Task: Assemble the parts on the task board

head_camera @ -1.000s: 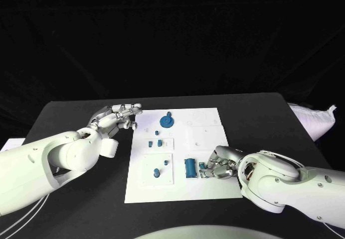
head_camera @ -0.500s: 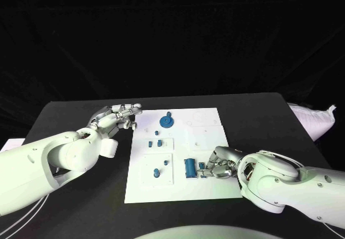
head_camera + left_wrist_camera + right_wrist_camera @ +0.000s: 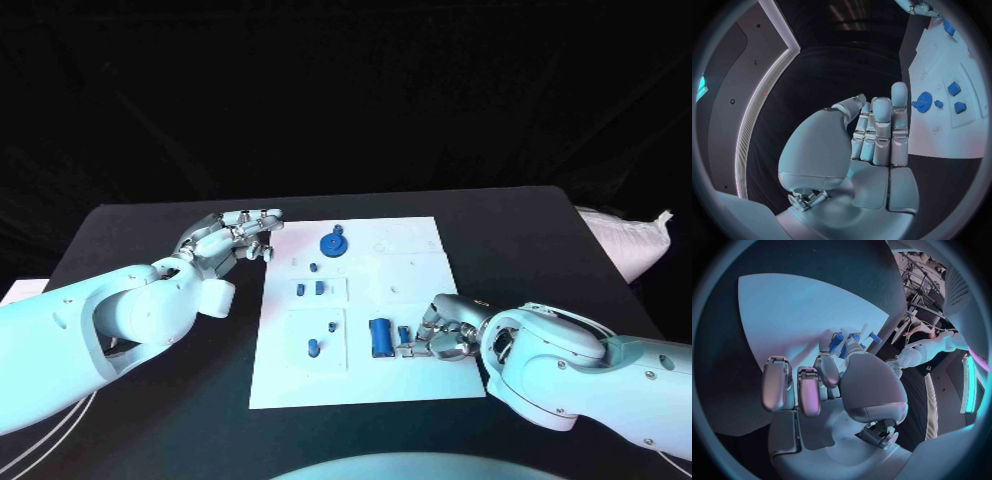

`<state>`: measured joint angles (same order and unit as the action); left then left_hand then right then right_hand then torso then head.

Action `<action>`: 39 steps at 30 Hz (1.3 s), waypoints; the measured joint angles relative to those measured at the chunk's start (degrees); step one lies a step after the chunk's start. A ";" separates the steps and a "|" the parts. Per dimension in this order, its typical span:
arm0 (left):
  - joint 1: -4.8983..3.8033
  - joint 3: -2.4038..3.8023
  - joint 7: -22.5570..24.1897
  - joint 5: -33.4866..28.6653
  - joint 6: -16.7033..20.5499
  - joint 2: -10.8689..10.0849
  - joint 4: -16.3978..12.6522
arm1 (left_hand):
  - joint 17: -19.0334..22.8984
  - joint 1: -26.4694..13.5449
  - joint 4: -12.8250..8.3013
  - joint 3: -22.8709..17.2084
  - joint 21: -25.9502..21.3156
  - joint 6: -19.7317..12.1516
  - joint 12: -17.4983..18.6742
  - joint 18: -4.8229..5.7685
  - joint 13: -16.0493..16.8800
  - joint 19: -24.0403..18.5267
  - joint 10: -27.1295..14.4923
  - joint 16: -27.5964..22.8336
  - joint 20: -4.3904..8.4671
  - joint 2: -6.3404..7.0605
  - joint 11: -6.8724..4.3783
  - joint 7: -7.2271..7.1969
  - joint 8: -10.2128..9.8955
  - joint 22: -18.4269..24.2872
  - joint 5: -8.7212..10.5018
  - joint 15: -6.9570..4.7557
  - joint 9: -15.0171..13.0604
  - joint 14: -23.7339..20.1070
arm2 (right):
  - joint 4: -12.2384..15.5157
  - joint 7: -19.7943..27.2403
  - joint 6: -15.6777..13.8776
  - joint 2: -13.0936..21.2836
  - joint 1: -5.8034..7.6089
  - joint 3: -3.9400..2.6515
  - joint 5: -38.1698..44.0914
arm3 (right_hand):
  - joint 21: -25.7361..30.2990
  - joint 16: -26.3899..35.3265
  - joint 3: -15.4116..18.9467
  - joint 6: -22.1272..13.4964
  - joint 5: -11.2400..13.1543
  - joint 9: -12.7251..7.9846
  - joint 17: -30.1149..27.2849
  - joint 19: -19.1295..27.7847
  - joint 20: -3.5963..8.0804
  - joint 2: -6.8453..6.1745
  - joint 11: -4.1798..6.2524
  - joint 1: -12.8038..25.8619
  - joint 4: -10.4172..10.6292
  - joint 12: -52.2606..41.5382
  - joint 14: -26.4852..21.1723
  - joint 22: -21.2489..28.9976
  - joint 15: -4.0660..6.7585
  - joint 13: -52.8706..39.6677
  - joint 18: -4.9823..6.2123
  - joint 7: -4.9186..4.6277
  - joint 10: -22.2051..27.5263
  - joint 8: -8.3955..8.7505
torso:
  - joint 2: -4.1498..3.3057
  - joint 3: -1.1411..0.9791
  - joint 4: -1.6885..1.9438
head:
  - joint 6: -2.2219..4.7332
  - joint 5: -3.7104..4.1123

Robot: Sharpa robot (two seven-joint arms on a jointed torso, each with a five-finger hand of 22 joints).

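Here, starting at the left, the left hand (image 3: 231,236) hovers over the black table (image 3: 173,420) just off the far-left corner of the task board (image 3: 418,250), its fingers straight and close together with nothing in them, so it is released and idle; it should stay off the board so it does not nudge the plate while the other hand works. On the board, moving rightward, a round blue disc part (image 3: 333,243) lies near the far edge, two small blue pegs (image 3: 309,289) stand in a raised panel in the middle, and another small blue piece (image 3: 313,347) sits in the nearer panel. Next comes the long blue block (image 3: 381,336), standing near the board's near-right area, and the right hand (image 3: 440,334) is right beside it with fingertips at its side. From the right wrist view the fingers curl toward small blue pieces at the tips, but I cannot tell whether they actually pinch a piece or merely touch it. The step in hand looks like taking or seating the small blue piece beside the long block. To do it well, I would judge that the fingers should close squarely on opposite faces, keep the piece upright, and move slowly, since a skewed grip could tip it or shift the board.
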<state>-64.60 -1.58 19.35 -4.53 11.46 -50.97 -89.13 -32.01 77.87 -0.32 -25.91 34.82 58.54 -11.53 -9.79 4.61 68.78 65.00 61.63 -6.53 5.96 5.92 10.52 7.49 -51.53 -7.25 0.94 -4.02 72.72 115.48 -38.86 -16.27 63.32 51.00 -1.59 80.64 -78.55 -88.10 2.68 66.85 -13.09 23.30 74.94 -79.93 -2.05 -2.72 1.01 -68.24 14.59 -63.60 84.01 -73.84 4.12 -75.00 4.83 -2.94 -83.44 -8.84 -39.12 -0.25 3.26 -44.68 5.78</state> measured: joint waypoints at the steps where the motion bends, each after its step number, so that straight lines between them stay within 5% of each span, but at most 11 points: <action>1: 0.00 0.00 0.00 0.00 0.00 -0.01 0.00 | 0.00 0.00 0.00 0.00 0.00 0.00 0.00 0.00 0.00 0.00 0.00 0.00 0.00 0.00 0.00 0.00 0.00 0.00 0.00 0.00 0.00 0.00 | 0.05 0.07 0.02 0.15 0.00 0.00 0.06 | 0.00 0.00 0.15 0.00 0.34 0.05 0.00 0.00 0.00 0.01 0.00 -0.59 -0.15 0.01 0.00 0.00 0.00 -0.06 0.00 0.00 0.00 0.00 | 0.00 0.00 -0.01 | 0.00 0.01; 22: 0.00 0.00 -0.23 0.00 0.02 -0.05 0.02 | 0.06 0.00 0.00 0.00 -0.21 -0.20 -0.24 0.00 -0.05 0.00 0.00 0.00 0.00 0.00 0.00 -0.20 0.22 0.00 0.00 0.00 0.00 0.00 | -1.42 1.36 0.27 0.19 0.03 -0.08 0.61 | 0.00 0.00 0.95 0.00 0.79 0.40 -0.01 0.00 0.00 0.95 -0.17 -2.05 0.51 -0.24 0.00 -0.05 -0.01 -0.03 0.00 0.00 0.17 0.00 | 0.00 0.02 0.04 | 0.14 0.25; 33: 0.01 0.00 -0.23 0.00 0.04 -0.04 0.02 | 0.05 0.00 0.00 0.00 -0.21 -0.20 -0.24 0.00 -0.04 0.00 0.00 0.00 0.00 0.00 0.00 -0.20 0.22 -0.01 0.00 0.00 0.00 0.00 | -3.47 2.04 0.59 -1.22 0.15 -0.23 1.50 | 0.00 0.00 1.42 0.24 2.15 1.04 -0.02 0.01 0.00 1.58 -0.11 -6.22 -1.39 0.15 -0.05 -0.08 0.33 0.11 0.01 0.01 0.11 -0.38 | 0.03 0.02 0.02 | -0.08 0.12; 39: 0.01 0.00 -0.23 0.00 0.04 -0.02 0.11 | 0.05 0.00 0.00 0.00 -0.21 -0.20 -0.24 0.00 -0.04 0.00 0.00 0.00 0.00 0.00 0.00 -0.20 0.22 -0.01 0.00 0.00 0.00 0.00 | -3.56 2.67 -0.13 -1.16 0.11 -0.21 1.62 | 0.00 0.00 3.60 0.10 2.24 0.89 -0.02 0.01 0.00 2.83 -0.11 -4.95 0.76 -0.02 0.02 -0.10 0.41 0.18 0.00 -0.13 0.12 0.31 | 0.03 0.00 0.06 | 0.07 0.11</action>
<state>-64.59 -1.58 19.11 -4.53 11.50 -50.98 -89.02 -31.97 77.87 -0.32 -25.91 34.61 58.35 -11.77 -9.79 4.57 68.77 65.00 61.63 -6.53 5.96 5.92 10.32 7.71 -51.53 -7.25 0.94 -4.02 72.72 111.92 -36.19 -16.39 62.15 51.11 -1.81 82.26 -78.55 -88.09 6.29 66.96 -10.85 24.19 74.92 -79.92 -2.06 0.10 0.91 -73.19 15.34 -63.62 84.04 -73.94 4.53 -74.82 4.83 -3.07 -83.32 -8.53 -39.09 -0.25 3.32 -44.60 5.89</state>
